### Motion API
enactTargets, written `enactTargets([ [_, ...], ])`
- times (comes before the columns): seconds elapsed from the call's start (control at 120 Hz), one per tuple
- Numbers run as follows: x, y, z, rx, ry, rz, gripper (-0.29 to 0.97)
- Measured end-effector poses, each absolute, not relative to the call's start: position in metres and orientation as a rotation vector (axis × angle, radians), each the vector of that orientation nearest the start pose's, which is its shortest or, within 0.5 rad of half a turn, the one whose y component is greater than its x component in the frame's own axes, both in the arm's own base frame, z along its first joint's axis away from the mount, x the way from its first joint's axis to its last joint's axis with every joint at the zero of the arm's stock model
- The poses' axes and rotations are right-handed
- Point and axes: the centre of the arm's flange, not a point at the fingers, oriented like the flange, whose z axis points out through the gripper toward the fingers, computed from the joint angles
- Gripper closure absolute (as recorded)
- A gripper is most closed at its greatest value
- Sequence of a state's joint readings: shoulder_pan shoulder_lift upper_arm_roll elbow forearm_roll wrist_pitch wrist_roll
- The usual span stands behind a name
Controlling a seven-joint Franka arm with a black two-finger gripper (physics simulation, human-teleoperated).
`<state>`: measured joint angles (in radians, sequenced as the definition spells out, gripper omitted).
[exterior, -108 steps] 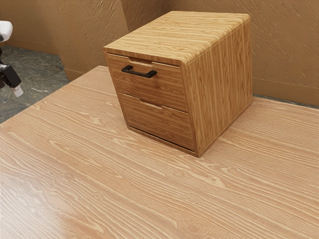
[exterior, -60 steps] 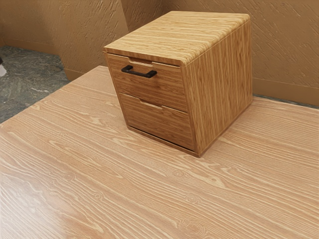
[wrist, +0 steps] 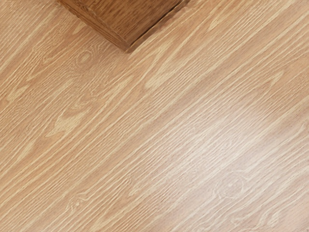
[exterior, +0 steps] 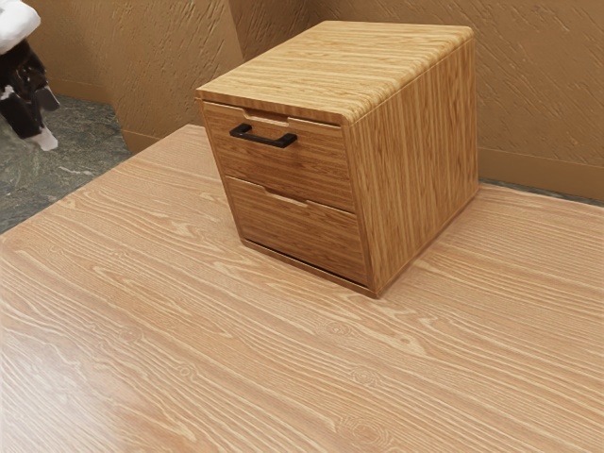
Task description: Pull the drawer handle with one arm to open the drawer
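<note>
A wooden cabinet (exterior: 377, 123) with two drawers stands at the back of the table. The top drawer (exterior: 283, 160) carries a black bar handle (exterior: 263, 138) and sits flush with the cabinet front. The lower drawer (exterior: 297, 226) also looks shut. My gripper (exterior: 33, 118) hangs at the exterior view's upper left edge, far to the left of the handle and off the table's side. It touches nothing. In the wrist view a corner of the cabinet (wrist: 123, 19) shows beyond the bare tabletop (wrist: 159, 145).
The wooden table (exterior: 236, 359) spreads wide in front of the cabinet. Brown textured walls (exterior: 538, 85) close in behind it, and a dark stone floor (exterior: 66, 160) lies past the table's left edge.
My hand had almost slipped out of the exterior view's left edge half a second ago; now it is back in view, higher up. The cabinet and drawers have not moved.
</note>
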<state>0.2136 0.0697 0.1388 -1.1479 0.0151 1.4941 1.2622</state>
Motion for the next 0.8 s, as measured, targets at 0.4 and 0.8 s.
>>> enactTargets([
  [0.4, 0.577, 0.071, 0.731, -2.288, 1.861, -0.175, 0.03],
  [0.8, 0.619, 0.073, 0.717, -2.008, 1.890, -0.161, 0.03],
])
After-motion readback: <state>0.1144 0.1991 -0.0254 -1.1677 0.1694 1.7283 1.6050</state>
